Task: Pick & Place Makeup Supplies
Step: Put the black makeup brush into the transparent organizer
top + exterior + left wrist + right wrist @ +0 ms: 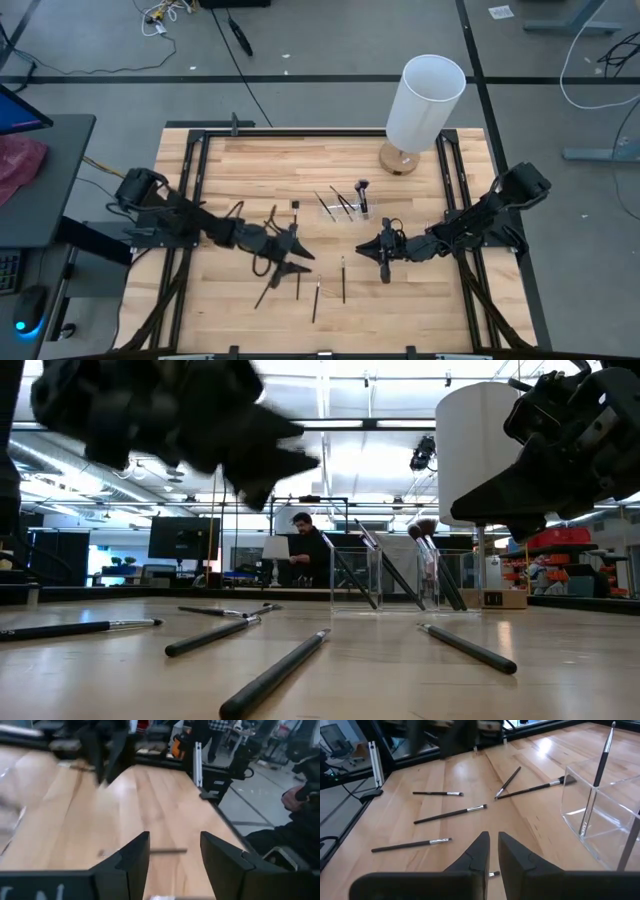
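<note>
- The left gripper (297, 254) is seen spread apart and empty over brushes (317, 296) scattered on the table (250, 170).
- The right gripper (385, 262) is pictured nearly closed, holding nothing, near the clear holder (345, 206) where more brushes are stood.

Left gripper (297, 262) well above mid-table, jaws parted; right gripper (385, 270) opposite, jaws nearly closed.

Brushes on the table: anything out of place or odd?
Mostly mid-task scatter. Several makeup brushes lie loose at mixed angles on the wooden table, while a few already stand in the clear holder. Two loose brushes cross near the holder. Nothing looks damaged or spilled.
</note>
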You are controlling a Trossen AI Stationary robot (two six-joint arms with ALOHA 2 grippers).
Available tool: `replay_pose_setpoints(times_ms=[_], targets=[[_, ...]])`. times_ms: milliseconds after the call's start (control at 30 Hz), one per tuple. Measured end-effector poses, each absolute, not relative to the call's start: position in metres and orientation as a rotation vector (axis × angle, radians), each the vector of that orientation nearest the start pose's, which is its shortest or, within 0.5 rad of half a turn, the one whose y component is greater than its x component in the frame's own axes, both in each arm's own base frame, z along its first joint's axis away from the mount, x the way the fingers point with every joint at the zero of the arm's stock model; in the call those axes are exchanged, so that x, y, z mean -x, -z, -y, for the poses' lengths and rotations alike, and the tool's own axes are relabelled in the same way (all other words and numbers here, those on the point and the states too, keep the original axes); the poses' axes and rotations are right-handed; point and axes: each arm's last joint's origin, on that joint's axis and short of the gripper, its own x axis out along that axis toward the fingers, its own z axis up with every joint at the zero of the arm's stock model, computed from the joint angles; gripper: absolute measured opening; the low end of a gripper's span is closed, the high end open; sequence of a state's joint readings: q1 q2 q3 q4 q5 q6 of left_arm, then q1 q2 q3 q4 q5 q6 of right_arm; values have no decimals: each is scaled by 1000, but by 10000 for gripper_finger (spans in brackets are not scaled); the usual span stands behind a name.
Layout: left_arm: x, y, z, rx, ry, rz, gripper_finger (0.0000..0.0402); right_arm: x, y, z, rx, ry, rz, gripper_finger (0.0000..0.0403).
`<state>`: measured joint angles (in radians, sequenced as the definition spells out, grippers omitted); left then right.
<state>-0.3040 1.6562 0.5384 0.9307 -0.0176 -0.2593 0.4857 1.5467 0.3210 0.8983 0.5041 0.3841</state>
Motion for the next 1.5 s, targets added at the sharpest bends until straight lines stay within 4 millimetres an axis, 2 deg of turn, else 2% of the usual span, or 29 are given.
replay_pose_setpoints(times_ms=[233,433,733,900,1067,1333,1500], targets=[[-234,-119,56,275,182,-205,179,-220,-128,-100,-237,74,-276,43],[-214,-97,38,129,69,-344,179,-223,-132,-97,-269,82,-226,43],[-209,-80,23,22,52,-529,179,-229,-137,-84,-331,134,-170,43],[-209,-79,13,-34,35,-537,179,-232,-137,-78,-374,142,-169,43],[-208,-77,6,-20,105,-561,175,-233,-137,-75,-402,133,-171,43],[-210,-74,6,-63,139,-578,119,-233,-137,-75,-403,133,-169,43],[-224,-65,7,-53,154,-595,93,-233,-138,-75,-402,132,-165,43]])
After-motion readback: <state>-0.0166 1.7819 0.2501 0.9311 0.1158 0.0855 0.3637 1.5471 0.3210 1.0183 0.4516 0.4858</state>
